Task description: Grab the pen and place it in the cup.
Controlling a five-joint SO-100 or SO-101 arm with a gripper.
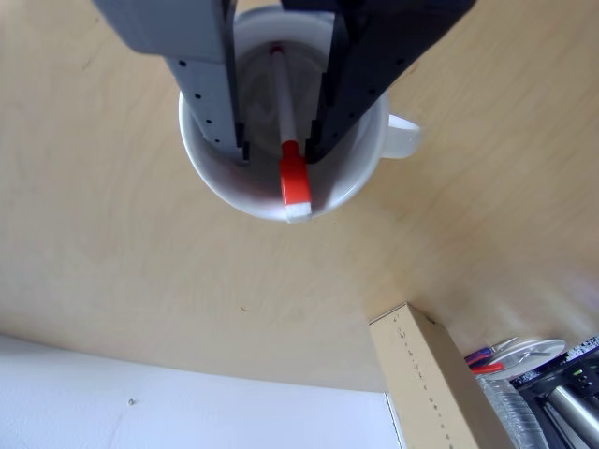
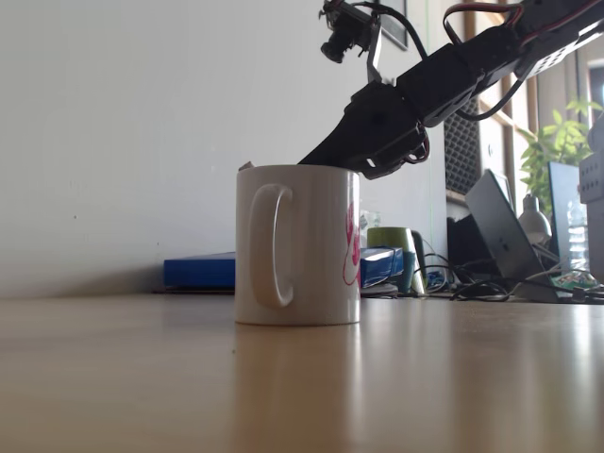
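Your gripper (image 1: 277, 150) comes in from 12 o'clock in the other view, both fingers dipped inside the cup (image 1: 211, 173). The lighter grey finger (image 1: 211, 94) sits at about 10 o'clock of the cup's mouth, the dark finger (image 1: 360, 89) at about 2 o'clock. The fingers are parted, with a gap on either side of the pen (image 1: 286, 122); you can see neither tip touching it, so it reads as released, not clamped.

The pen is in the cup. Its white barrel runs from 12 o'clock down between the fingers, the orange-red cap points to 6 o'clock, and the white tip rests on the cup's rim at roughly 6 o'clock. The small red end is deep inside, near 12 o'clock. The cup's handle sticks out at 3 o'clock. The cup stands on a light wood table (image 1: 122, 281). At 5 o'clock from the cup you have a tan box edge (image 1: 426, 383), with clear plastic clutter (image 1: 524, 374) further out at the frame corner.

In the fixed view, the gripper (image 2: 311, 159) drops into the cup (image 2: 316, 245) from 2 o'clock, fingertips hidden behind the rim, so spacing can't be read here. The cup stands upright at centre, handle facing you, pink pattern on its 3 o'clock side. A small pale tip of the pen (image 2: 246, 166) pokes over the rim at 11 o'clock. Behind the cup there is a blue box (image 2: 198, 272) at 9 o'clock, a green mug (image 2: 392, 241) and a laptop (image 2: 505, 231) at 3 o'clock.
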